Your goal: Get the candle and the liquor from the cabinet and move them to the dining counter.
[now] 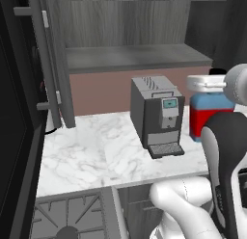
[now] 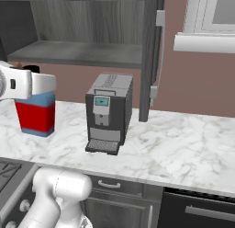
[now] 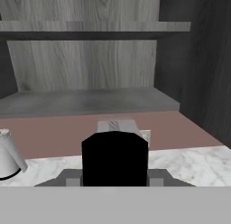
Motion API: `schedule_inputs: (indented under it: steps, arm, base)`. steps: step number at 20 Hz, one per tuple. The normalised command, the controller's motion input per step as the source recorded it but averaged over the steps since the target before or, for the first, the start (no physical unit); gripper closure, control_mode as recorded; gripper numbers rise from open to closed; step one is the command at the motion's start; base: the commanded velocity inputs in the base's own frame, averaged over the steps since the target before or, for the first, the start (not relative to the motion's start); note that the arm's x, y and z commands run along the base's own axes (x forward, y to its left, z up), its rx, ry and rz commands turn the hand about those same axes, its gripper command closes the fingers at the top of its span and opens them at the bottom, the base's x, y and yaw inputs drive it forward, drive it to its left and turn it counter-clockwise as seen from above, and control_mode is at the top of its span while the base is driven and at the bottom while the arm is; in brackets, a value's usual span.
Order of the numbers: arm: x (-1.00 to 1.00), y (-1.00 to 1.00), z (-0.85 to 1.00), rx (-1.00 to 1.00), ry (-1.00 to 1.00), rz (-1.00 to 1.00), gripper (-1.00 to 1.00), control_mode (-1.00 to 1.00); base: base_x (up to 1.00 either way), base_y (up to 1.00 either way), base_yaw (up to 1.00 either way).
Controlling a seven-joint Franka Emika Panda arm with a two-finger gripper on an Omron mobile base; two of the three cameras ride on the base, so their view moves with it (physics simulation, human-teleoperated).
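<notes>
Liquor [image 2: 36, 113] upright, clamped in end effector [image 2: 32, 84] by its upper part, held above the marble table [image 2: 183, 139] beside coffee machine [image 2: 109, 113], cabinet [image 2: 82, 52] shelf behind.

The coffee machine [image 2: 109, 113] stands mid-worktop [image 2: 183, 139], blocking the way there. Right of it, bare marble lies open up to the cabinet door [image 2: 151, 57]. Above the machine, the cabinet shelf [image 2: 78, 53] is open-fronted. The liquor [image 2: 36, 113] is held to its left.
</notes>
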Motion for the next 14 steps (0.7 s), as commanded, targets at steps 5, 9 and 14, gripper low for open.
schedule_inputs:
  steps: [5, 9, 14]
  arm:
    - [0.00, 0.03, -0.01, 0.00, 0.00, 0.00, 1.00, -1.00]
    - [0.00, 0.00, 0.00, 0.00, 0.00, 0.00, 1.00, 1.00]
    - [0.00, 0.00, 0.00, 0.00, 0.00, 0.00, 1.00, 1.00]
  base:
    - [0.00, 0.00, 0.00]
    - [-0.01, 0.00, 0.00]
    - [-0.48, -0.04, -0.08]
